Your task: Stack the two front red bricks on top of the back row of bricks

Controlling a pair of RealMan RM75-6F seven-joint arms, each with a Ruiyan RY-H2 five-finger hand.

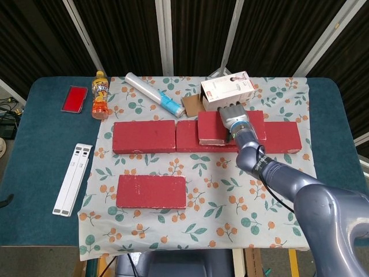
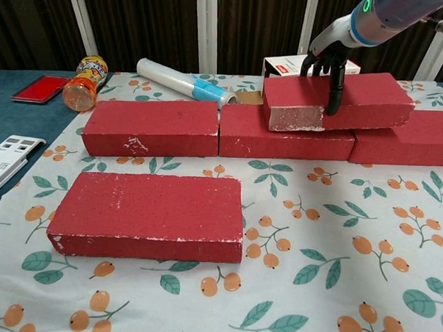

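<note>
The right hand (image 2: 325,64) is gripping the raised red brick (image 2: 338,101), seating it across the back row (image 2: 285,141) near the table's far edge; the other front brick (image 2: 149,214) is waiting its turn.

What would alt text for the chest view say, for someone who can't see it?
The right hand grips a red brick lying atop a back row of three red bricks. Another brick lies flat in front on a floral cloth.

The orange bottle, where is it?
In the head view the orange bottle lies at the back left of the table, between the red case and the plastic roll.
</note>
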